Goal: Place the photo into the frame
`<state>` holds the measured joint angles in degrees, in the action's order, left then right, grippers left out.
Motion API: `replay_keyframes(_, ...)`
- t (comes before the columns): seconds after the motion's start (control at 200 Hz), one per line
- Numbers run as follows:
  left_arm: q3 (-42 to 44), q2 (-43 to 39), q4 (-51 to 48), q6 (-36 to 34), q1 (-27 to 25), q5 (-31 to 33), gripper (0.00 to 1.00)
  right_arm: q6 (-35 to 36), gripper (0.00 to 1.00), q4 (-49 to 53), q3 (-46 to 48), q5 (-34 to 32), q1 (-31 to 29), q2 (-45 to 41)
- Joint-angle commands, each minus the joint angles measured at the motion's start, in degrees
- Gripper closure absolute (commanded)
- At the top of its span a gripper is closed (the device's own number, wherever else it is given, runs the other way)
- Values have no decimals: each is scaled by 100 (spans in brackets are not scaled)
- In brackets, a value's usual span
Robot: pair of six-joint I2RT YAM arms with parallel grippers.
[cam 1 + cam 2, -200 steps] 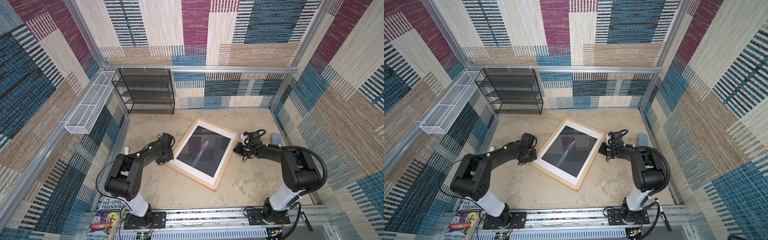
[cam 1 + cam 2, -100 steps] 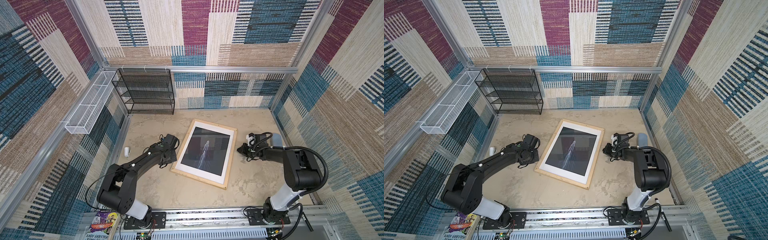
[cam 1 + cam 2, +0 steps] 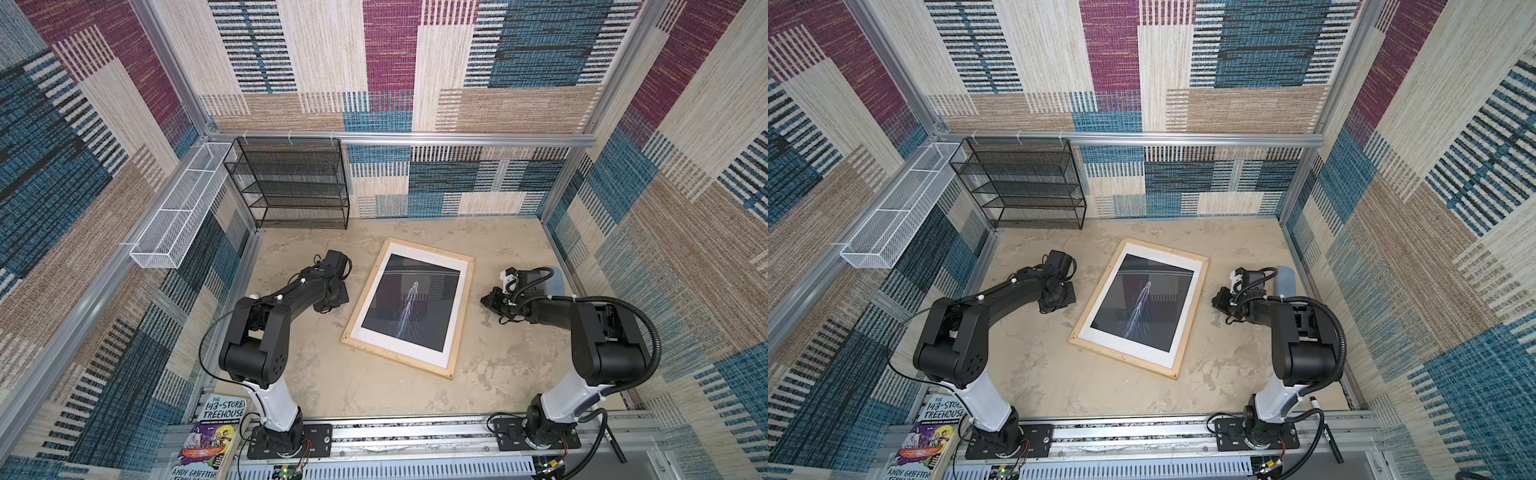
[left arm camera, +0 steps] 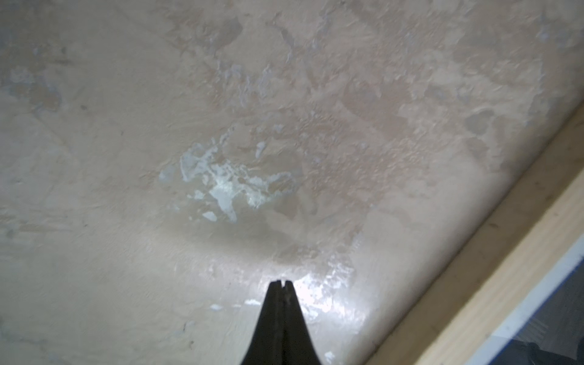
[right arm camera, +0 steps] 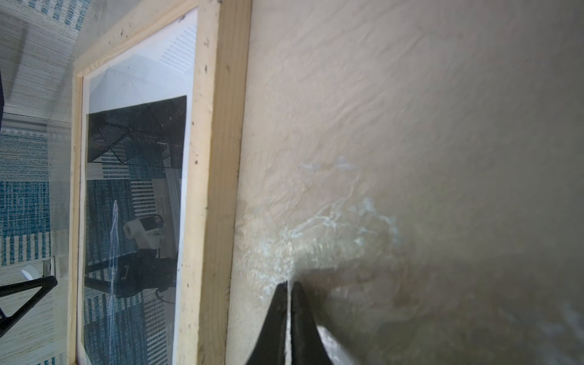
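Note:
The frame [image 3: 464,318] [image 3: 1192,318], of pale wood rails, lies flat mid-table in both top views, slightly askew. The photo [image 3: 409,307] [image 3: 1142,307], black with a white streak and white margin, sits inside it face up. My left gripper [image 3: 328,308] [image 4: 281,282] is shut and empty, tips just above the bare table left of the frame's rail [image 4: 493,278]. My right gripper [image 3: 484,299] [image 5: 288,282] is shut on nothing, low over the table right of the frame [image 5: 218,177]. The photo [image 5: 136,205] reflects the room.
A black mesh rack [image 3: 291,183] stands at the back left. A white wire basket [image 3: 178,208] hangs on the left wall. A book [image 3: 216,436] lies at the front left. A grey rounded object [image 3: 555,282] lies behind the right wrist.
The frame with the photo has turned a little anticlockwise and lies straighter. Both shut grippers, which were against its sides, now stand a short way off it.

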<state>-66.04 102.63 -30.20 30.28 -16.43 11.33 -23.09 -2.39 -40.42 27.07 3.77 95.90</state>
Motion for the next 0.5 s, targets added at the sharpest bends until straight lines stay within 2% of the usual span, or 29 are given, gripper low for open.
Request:
replay_keyframes(0.0,-155,186,108,-77,-1,-228,100,-48,91,-217,-133,194,-1,130)
replay_keyframes(0.32,-255,494,307,18,-19,-746,100,-226,90,-539,-219,607,-32,501)
replay_keyframes(0.496,-33,438,585,193,-109,-1007,100,-231,90,-544,-487,620,-347,852)
